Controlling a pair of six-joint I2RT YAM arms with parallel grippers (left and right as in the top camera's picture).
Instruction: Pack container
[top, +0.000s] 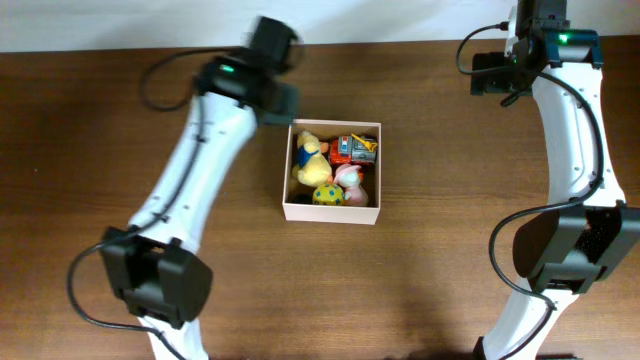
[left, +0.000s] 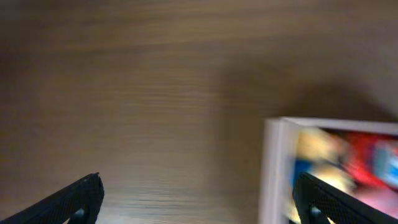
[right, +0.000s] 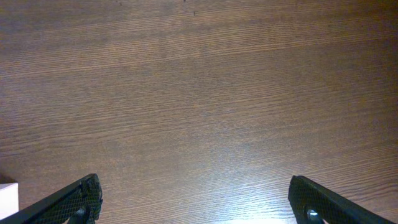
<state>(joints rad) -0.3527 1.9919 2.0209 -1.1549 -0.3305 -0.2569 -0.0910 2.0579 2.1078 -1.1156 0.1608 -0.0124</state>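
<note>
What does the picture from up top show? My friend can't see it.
A white box holding small colorful toys sits in the middle of a brown wooden table. The white left arm bends close beside the box, and the right arm stands farther off.

A dark brown wood-grain table (top: 420, 290) fills the view; a pale strip (top: 100, 25) borders its far edge.

Matt cardboard container (top: 331, 212), wood-grain table (top: 430, 285)
</note>
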